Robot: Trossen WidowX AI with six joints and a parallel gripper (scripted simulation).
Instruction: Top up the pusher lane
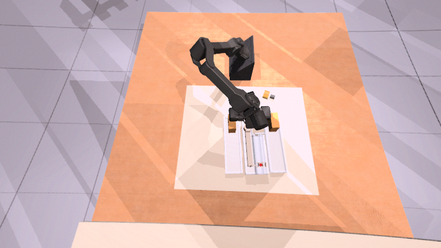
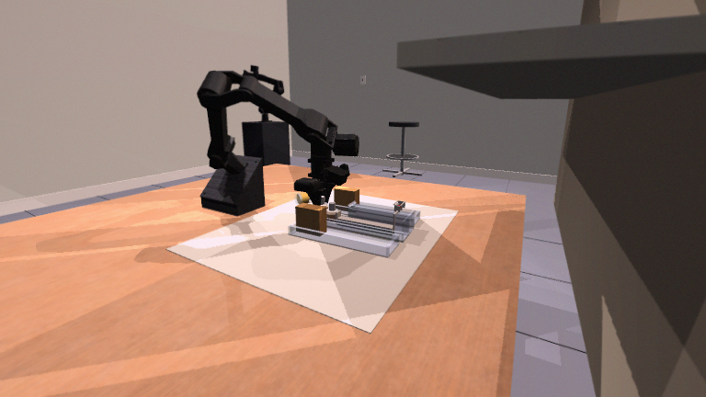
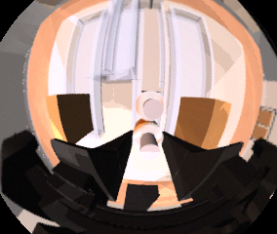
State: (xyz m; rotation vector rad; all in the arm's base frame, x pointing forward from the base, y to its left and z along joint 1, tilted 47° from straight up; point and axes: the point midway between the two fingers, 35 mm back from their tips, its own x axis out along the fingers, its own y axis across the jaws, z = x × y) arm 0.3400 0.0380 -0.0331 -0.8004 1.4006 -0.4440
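Note:
My gripper (image 1: 254, 123) (image 2: 318, 198) (image 3: 146, 135) is shut on a small pale jar (image 3: 149, 136) and holds it upright at the near end of the middle lane (image 1: 260, 149) (image 2: 364, 216) (image 3: 150, 46). A second pale jar (image 3: 152, 104) (image 2: 331, 209) of the same look stands just ahead of it in the lane, close to it or touching it. In the top view my wrist hides both jars. A small upright plate with a red mark (image 1: 260, 164) (image 2: 399, 205) stands at the lane's far end.
Two brown boxes (image 1: 232, 126) (image 1: 275, 121) (image 3: 74, 113) (image 3: 200, 120) flank the lane's near end, close beside my fingers. A yellow jar with a grey cap (image 1: 267, 95) (image 2: 301, 198) lies on the white mat (image 1: 201, 154). Empty side lanes (image 1: 233, 149) (image 1: 277, 149) run alongside.

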